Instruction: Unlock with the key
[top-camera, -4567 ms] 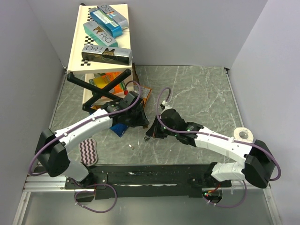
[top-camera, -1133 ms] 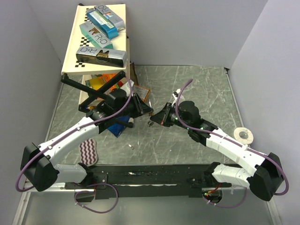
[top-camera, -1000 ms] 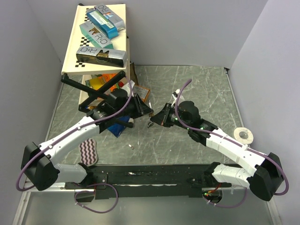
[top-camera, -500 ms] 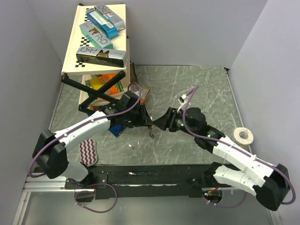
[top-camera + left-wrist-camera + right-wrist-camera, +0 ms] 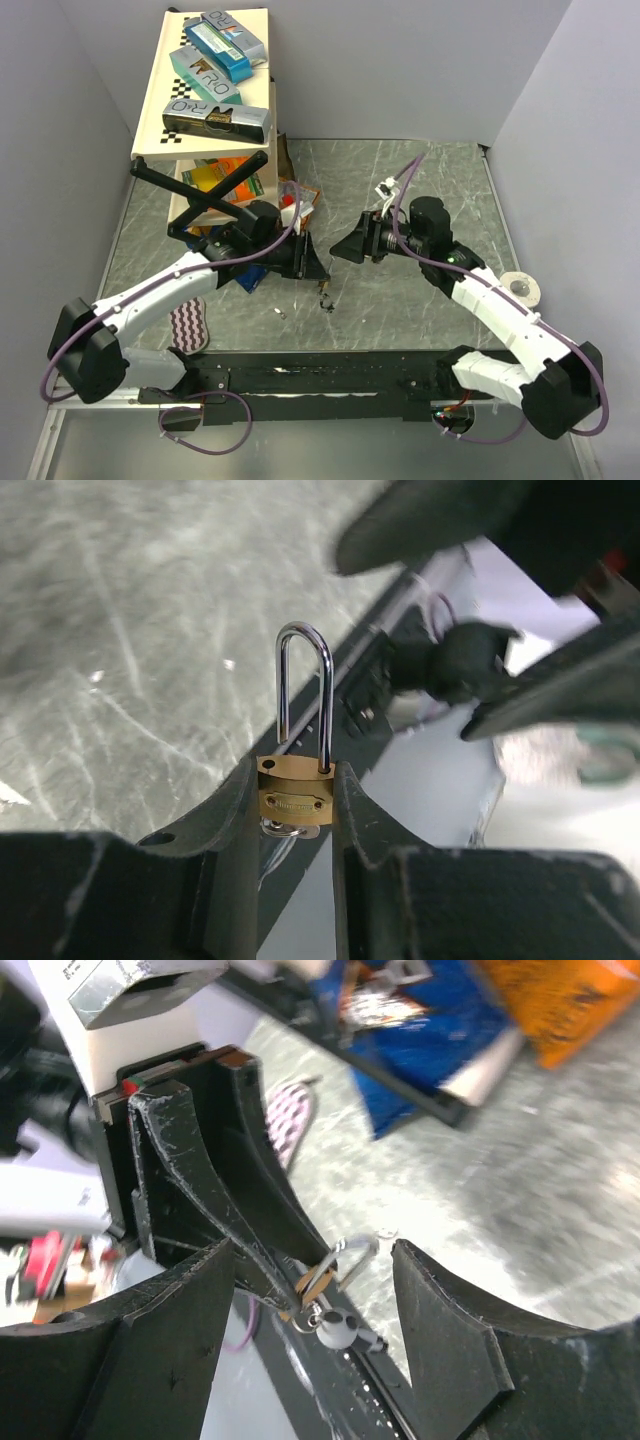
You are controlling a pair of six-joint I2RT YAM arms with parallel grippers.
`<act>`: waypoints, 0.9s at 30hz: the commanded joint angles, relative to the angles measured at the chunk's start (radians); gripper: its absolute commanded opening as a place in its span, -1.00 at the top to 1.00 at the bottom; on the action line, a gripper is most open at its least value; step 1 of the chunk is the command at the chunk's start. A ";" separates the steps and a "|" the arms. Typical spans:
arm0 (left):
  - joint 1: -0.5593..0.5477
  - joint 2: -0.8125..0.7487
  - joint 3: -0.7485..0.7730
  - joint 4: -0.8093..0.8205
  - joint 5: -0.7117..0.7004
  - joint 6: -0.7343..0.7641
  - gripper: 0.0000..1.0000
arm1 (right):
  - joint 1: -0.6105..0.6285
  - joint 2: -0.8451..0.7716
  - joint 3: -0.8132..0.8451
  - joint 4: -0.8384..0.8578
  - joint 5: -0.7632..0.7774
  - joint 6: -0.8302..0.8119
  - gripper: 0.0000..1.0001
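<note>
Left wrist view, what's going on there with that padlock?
The left tool is clamped on a small brass padlock, held above the table with its shackle up. The key hangs from the padlock's underside. One shackle leg looks lifted out of the body, so it may already be unlocked. The right tool is open, facing the padlock but not touching it or the key.

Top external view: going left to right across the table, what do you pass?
purple striped pad → tiny silver bit → left gripper, holding the brass padlock → right gripper → white tape roll. The key dangles just under the left gripper's tip, so its place is unclear and I leave it out.
</note>
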 commanded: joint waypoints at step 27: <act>0.073 -0.064 -0.062 0.130 0.100 0.049 0.98 | 0.004 0.183 0.000 0.244 -0.421 0.060 0.94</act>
